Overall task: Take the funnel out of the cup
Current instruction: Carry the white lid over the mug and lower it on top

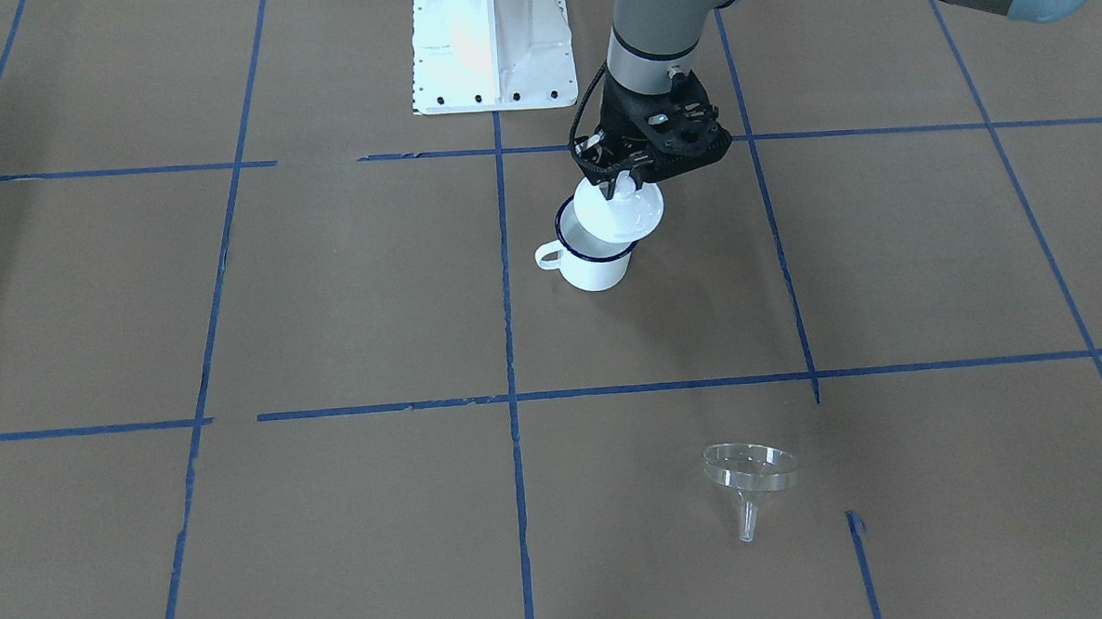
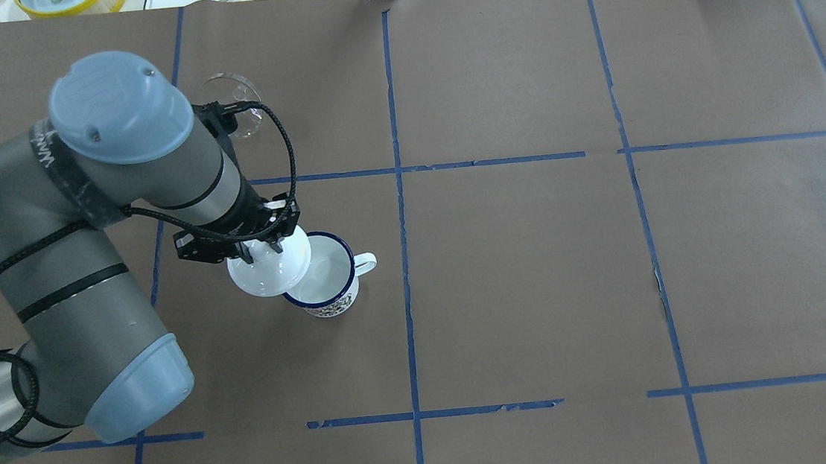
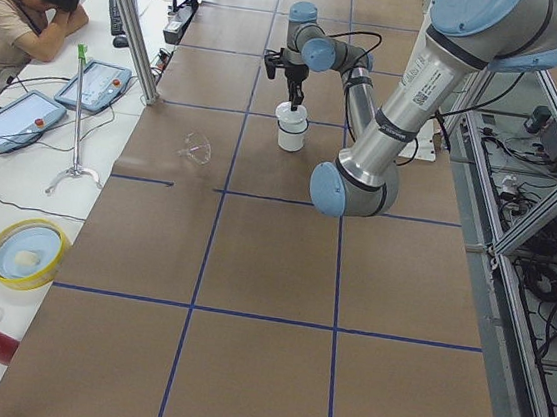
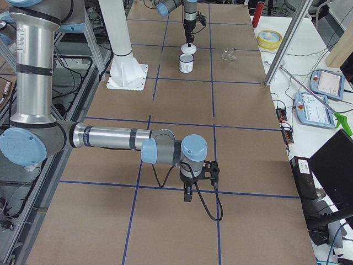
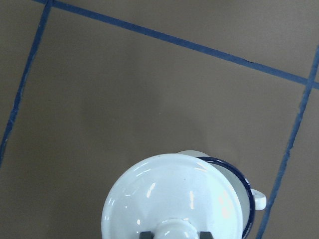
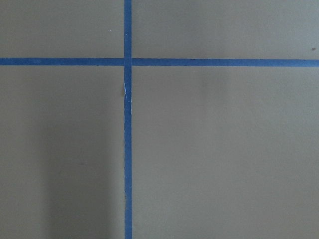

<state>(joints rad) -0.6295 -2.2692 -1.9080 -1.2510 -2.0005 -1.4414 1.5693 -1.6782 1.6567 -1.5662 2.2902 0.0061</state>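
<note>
Funnel [image 1: 750,473] out on the tabletop [image 1: 328,310], lid held over the cup [image 1: 593,256]

Nearest my front camera, the clear funnel lies on the brown tabletop with its spout pointing toward the lens. It is well apart from the cup and nothing touches it. Farther back, the white enamel cup with its dark blue rim stands upright beside a blue tape line [image 1: 505,284], its handle toward the robot's right. My left claw [image 1: 620,187] is clenched on the knob of a white domed lid [image 1: 619,212]. The lid sits off-centre over the cup, covering part of its mouth. I cannot tell whether lid and rim touch. My right claw [image 4: 188,194] hangs low over bare tabletop far from the cup, and it is wide open.
</note>
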